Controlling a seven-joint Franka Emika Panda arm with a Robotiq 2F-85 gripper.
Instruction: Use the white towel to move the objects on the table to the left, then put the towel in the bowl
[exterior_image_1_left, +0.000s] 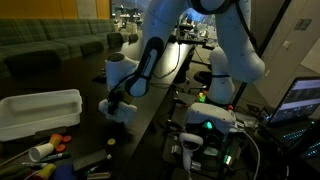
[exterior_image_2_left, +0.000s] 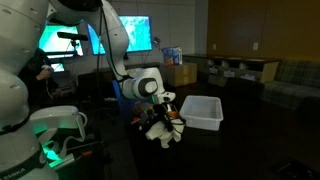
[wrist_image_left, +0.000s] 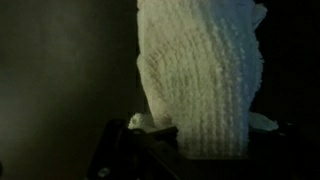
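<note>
Claw (exterior_image_2_left: 165, 117): clamped on the white towel (wrist_image_left: 200, 80), low over the dark table (exterior_image_2_left: 235, 150) | Towel: bunched, hanging beneath the claw | White tub (exterior_image_2_left: 200, 110): just beside, on the table | Small objects (exterior_image_1_left: 50, 148): scattered near the tub's front.

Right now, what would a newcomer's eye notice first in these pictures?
The white towel fills the wrist view, apparently held in the end effector. In both exterior views a white bin stands bright against the dark room, close to the end effector.
</note>
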